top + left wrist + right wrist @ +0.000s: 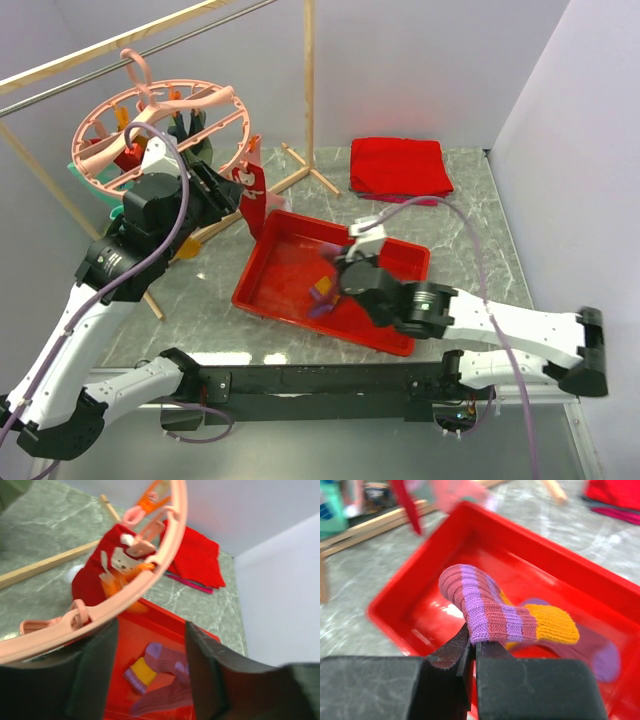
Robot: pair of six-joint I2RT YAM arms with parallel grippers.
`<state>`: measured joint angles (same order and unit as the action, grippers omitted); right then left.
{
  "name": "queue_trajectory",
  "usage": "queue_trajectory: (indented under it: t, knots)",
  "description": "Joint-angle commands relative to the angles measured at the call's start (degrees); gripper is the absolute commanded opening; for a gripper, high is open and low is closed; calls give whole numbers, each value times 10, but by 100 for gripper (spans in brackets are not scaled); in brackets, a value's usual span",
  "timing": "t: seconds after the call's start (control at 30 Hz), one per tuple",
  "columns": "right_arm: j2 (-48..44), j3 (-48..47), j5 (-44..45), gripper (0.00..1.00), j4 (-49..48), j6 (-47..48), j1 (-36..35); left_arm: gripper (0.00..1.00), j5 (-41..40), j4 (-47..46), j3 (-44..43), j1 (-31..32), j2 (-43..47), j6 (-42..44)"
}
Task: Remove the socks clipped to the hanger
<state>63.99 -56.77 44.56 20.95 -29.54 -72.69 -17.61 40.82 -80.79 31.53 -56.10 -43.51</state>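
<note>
The round pink hanger [222, 95] hangs from the metal bar with several socks clipped to it, among them a dark green one [186, 125]. A maroon sock [252, 195] with a white and orange pattern [107, 572] dangles from a clip on the ring [131, 594]. My left gripper [213, 186] sits just under that ring, open, nothing between its fingers [150, 672]. My right gripper [474, 642] is shut on the middle of a purple-maroon striped sock [495, 612] with an orange end, held low over the red tray [260, 255].
Another purple sock [602, 655] lies in the tray [545, 555]. A folded red cloth [400, 167] lies at the back right. The wooden rack's post [309, 90] and foot stand behind the tray. Grey walls close in the left and right sides.
</note>
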Motion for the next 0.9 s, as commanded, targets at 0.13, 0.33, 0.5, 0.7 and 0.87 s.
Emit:
queue_trajectory:
  t: [0.13, 0.33, 0.5, 0.7, 0.87]
  knots:
    - [-127, 75, -64, 2, 84, -21, 83, 73, 116, -53, -10, -1, 21, 30]
    - [-138, 74, -90, 61, 104, -14, 94, 75, 186, -36, -34, -1, 52, 11]
    - [-106, 43, -112, 75, 91, 1, 94, 76, 178, 5, -66, -1, 105, -7]
    - [-45, -3, -155, 82, -12, 54, 59, 75, 131, 84, -135, -1, 138, 11]
    - [44, -62, -124, 86, -114, 104, -17, 74, 81, 157, -171, -1, 161, 37]
